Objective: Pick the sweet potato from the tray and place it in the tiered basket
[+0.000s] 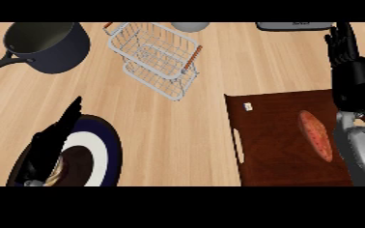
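Sweet potato (315, 135) lies untouched on the dark tray (274, 159), near its right side, so the pick has evidently not begun; the right hand (342, 46) stands beyond the tray's far right corner, fingers straight and holding nothing. The left hand (50, 140) rests open over a dark-rimmed plate (110, 149). The wire tiered basket (153, 58) stands well apart and looks unfilled, as does the grey pot (50, 46)

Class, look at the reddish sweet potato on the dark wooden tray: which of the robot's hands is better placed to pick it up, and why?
The right hand. It hangs open at the right edge, beside the dark wooden tray holding the reddish sweet potato. The left hand is across the counter, over the dark blue and white plate.
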